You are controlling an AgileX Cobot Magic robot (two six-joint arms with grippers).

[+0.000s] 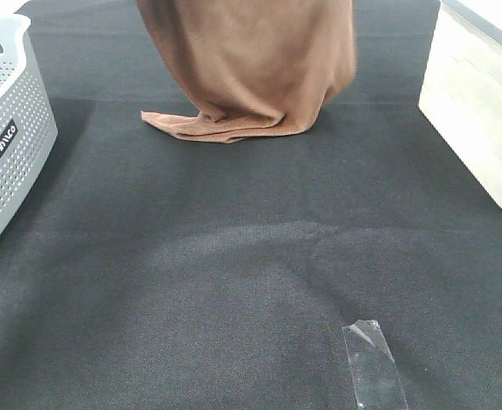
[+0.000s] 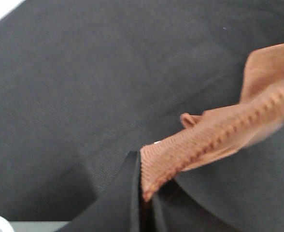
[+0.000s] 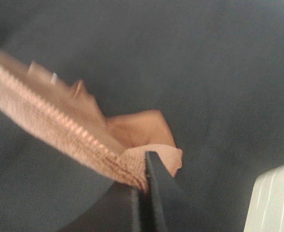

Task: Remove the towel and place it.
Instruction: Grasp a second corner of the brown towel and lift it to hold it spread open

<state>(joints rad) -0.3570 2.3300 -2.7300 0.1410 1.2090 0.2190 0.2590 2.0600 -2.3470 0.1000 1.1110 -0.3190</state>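
Note:
The brown towel point(image 1: 247, 64) hangs down from above the top edge of the exterior high view, with its lower end bunched on the black table cover. Both grippers are out of that view. In the left wrist view my left gripper point(image 2: 143, 198) is shut on one top corner of the towel point(image 2: 205, 140), whose hemmed edge stretches away taut. In the right wrist view my right gripper point(image 3: 143, 186) is shut on the other corner of the towel point(image 3: 69, 125). A small white tag point(image 3: 54, 78) shows on the towel's edge.
A grey perforated basket point(image 1: 3, 128) stands at the left edge. A cream plastic bin point(image 1: 481, 94) stands at the right, also in the right wrist view point(image 3: 272, 203). A strip of clear tape point(image 1: 373, 363) lies on the black table cover point(image 1: 234, 256) near the front.

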